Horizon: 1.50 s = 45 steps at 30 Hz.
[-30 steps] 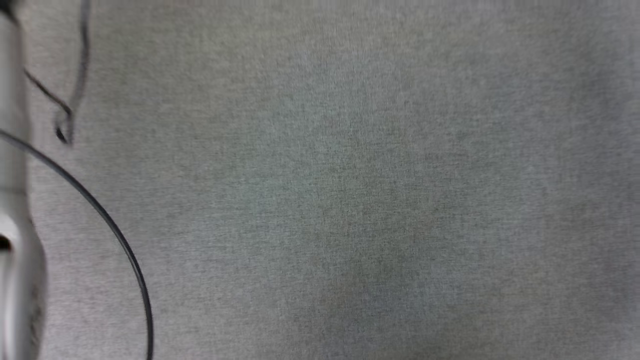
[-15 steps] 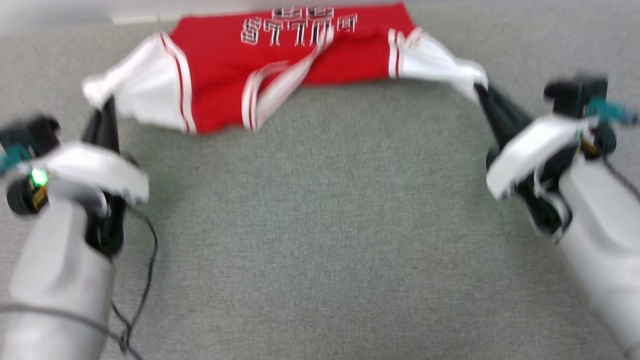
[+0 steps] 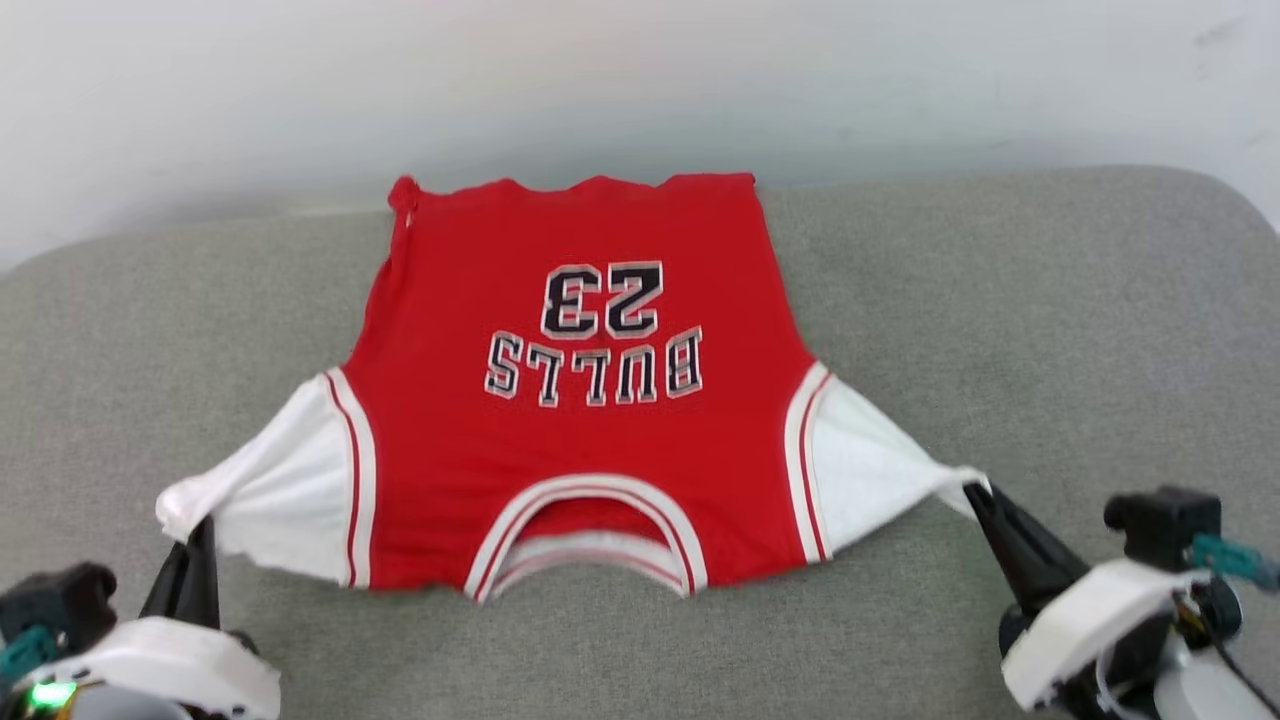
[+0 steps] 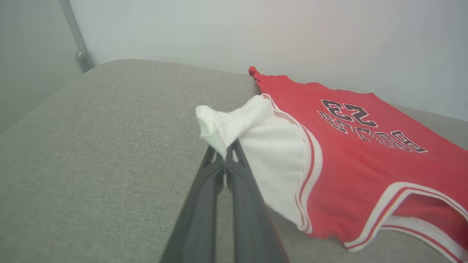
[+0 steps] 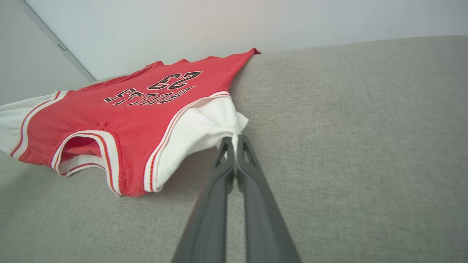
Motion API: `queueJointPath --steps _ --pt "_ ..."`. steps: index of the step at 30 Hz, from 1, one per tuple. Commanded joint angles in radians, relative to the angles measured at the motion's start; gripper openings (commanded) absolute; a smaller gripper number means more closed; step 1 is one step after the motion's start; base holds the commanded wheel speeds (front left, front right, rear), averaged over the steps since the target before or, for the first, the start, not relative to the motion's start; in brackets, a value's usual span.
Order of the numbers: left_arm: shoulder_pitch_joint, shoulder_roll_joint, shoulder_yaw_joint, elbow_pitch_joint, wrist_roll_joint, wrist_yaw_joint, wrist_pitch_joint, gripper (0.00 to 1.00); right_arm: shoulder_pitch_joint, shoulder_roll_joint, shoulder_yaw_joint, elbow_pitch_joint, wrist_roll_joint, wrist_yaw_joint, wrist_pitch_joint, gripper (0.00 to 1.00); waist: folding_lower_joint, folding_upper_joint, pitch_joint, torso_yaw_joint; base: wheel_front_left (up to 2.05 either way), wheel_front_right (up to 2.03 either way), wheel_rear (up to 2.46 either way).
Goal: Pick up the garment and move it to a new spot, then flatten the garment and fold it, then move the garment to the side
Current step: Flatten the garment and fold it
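**Operator:** Report the head view.

**Unit:** The garment (image 3: 580,400) lies face up at frame centre on the grey cushion (image 3: 1050,330). Its hem points toward the pale wall (image 3: 640,80) at the top and its collar (image 3: 590,545) toward the bottom edge, so the lettering (image 3: 595,335) reads upside down. My left gripper (image 3: 198,528) stands at lower left, jaws closed on the end of the left-frame sleeve (image 3: 270,490). My right gripper (image 3: 975,493) stands at lower right, jaws closed on the tip of the right-frame sleeve (image 3: 865,465). Both sleeves are drawn outward to a point.

**Operator:** Report the left wrist view.

**Unit:** My two dark fingers (image 4: 204,215) rise from bottom centre, pressed together. Bunched white sleeve cloth is pinched at their tips at mid-frame. The red body extends toward the right of the frame and rests on the cushion. A metal pole (image 4: 78,40) stands at upper left against the wall.

**Operator:** Report the right wrist view.

**Unit:** The fingers of my right gripper rise from bottom centre, closed, with white sleeve cloth clamped at the tips. The red body spreads across the left half of the frame, with the collar opening at lower left. One hem corner reaches the far cushion edge near top centre. Grey cushion fabric occupies the right half.
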Motion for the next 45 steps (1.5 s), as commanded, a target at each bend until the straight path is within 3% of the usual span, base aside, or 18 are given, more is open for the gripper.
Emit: queueJointPath --steps 1,8,12,15,16,17,24,29,34,37,45 --pt "0.065 0.008 0.011 -0.062 0.003 0.031 0.02 0.0 0.082 0.022 -0.05 -0.061 -0.028 -0.001 0.031 0.0 0.0004 0.0 -0.023 0.002 0.0 0.0 0.0" --pt "0.287 -0.009 0.022 -0.249 -0.005 0.128 0.088 0.0 0.384 0.135 -0.238 -0.291 -0.149 -0.001 0.207 0.0 0.0004 0.0 -0.065 0.013 0.0 0.0 0.0" --pt "0.349 -0.024 0.013 -0.278 0.001 0.148 0.085 0.0 0.497 0.196 -0.268 -0.359 -0.185 -0.001 0.306 0.0 0.0004 0.0 -0.065 0.026 0.0 0.0 0.0" --pt "0.351 -0.036 -0.003 -0.285 0.003 0.147 0.082 0.0 0.514 0.202 -0.265 -0.378 -0.181 -0.001 0.346 0.0 0.0004 0.0 -0.059 0.039 0.0 0.0 0.0" --pt "0.344 -0.036 -0.009 -0.288 0.007 0.144 0.08 0.0 0.508 0.203 -0.259 -0.38 -0.175 -0.001 0.356 0.32 0.0004 0.0 -0.058 0.042 0.0 0.0 0.0" --pt "0.334 -0.038 -0.014 -0.292 0.01 0.139 0.076 0.0 0.491 0.201 -0.258 -0.391 -0.172 -0.001 0.356 1.0 0.0004 0.0 -0.056 0.048 0.0 0.0 0.0" --pt "0.278 -0.041 -0.036 -0.329 0.026 0.131 0.058 0.0 0.253 0.19 -0.322 -0.389 -0.131 -0.001 0.308 1.0 0.0004 0.0 0.001 0.084 0.0 0.0 0.0" --pt "0.192 -0.055 -0.063 -0.355 0.041 0.11 0.035 0.0 -0.046 0.159 -0.4 -0.209 -0.103 0.0 0.347 1.0 0.0004 0.0 0.1 0.145 0.0 0.0 0.0" --pt "0.083 -0.097 -0.104 -0.33 0.041 0.07 -0.013 0.0 -0.367 0.079 -0.397 0.039 -0.086 -0.001 0.474 1.0 0.0004 0.0 0.219 0.238 0.0 0.0 0.0" --pt "0.052 -0.114 -0.117 -0.312 0.041 0.056 -0.035 0.0 -0.49 0.051 -0.382 0.124 -0.089 0.0 0.531 1.0 0.0004 0.0 0.261 0.269 0.0 0.0 0.0" --pt "-0.06 -0.176 -0.17 -0.287 0.056 -0.004 -0.124 0.0 -0.856 -0.03 -0.368 0.417 -0.19 0.0 0.786 1.0 0.0004 0.0 0.395 0.406 0.0 0.0 0.0"
